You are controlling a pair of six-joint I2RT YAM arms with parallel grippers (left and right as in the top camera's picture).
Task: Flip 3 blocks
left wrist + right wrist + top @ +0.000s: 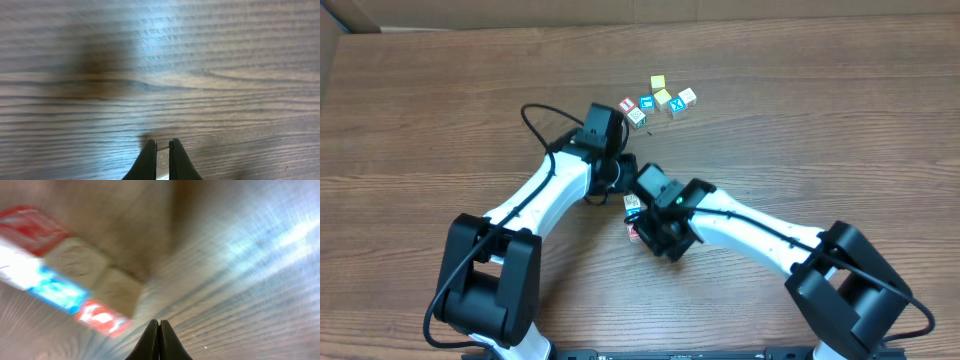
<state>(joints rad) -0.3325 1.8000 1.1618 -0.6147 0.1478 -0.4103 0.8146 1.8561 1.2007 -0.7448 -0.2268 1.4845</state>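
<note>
Right wrist view, smeared by motion, shows the right pincer (159, 340) with its two tips pressed flat together and nothing between them. Just ahead of those tips and off to their left, what look like three blocks (75, 262) lie touching in a row on the worktop (250, 270). The nearest block (116, 294) shows a pale upper face and a red side, the middle one a blue side, and the farthest a red face. The tips are close to the nearest block, but I cannot tell whether they touch it.

Left wrist view shows the left pincer (162, 159) closed to a narrow slit over bare wood. A pale sliver with a dark mark sits in the slit, too small to name, and no block lies ahead of it.

Overhead, both arms meet mid-worktop. A separate cluster of cubes (662, 97) sits well beyond both pincers.

My reading is that the right pincer is moving away from the row, shut and empty. Which blocks are already turned cannot be judged. The next move calls for the tips to draw clear of the row, gently enough not to shove the touching blocks. The jaws must part first to pinch any block.
</note>
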